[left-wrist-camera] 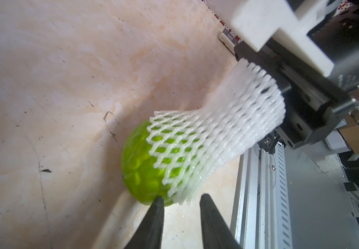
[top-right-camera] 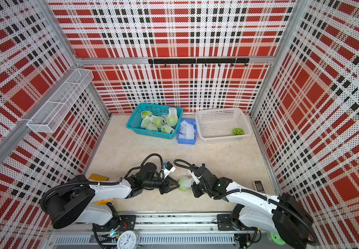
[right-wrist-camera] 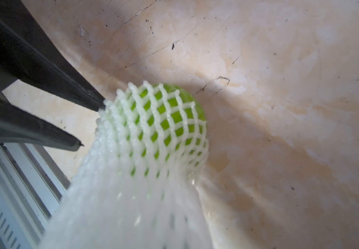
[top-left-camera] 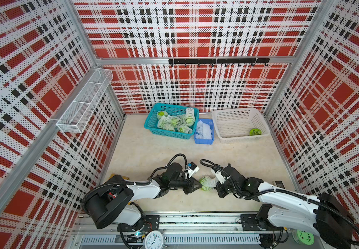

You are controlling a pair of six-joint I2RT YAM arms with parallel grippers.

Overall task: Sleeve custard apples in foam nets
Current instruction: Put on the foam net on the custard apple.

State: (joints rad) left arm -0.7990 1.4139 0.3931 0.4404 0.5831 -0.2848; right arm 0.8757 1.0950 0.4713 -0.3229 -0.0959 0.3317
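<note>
Your left end effector (left-wrist-camera: 180, 197) stands released, its two black fingers (left-wrist-camera: 152, 220) apart, one tip touching the bright green bumpy custard apple (left-wrist-camera: 142, 163) just beside the sleeve's rim. Your right end effector (top-left-camera: 217, 183) is clenched on the right end of the white foam mesh net (left-wrist-camera: 217, 129), which wraps the fruit's right part and leaves its left side bare. The fruit sits between both arms over the near middle of the beige bench (top-left-camera: 152, 155). At the far wall, a teal plastic basket (top-left-camera: 150, 124) holds sleeved fruits (top-left-camera: 175, 122).

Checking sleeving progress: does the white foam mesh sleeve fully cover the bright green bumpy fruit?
No, one end of the green fruit lies bare outside the foam sleeve.
</note>
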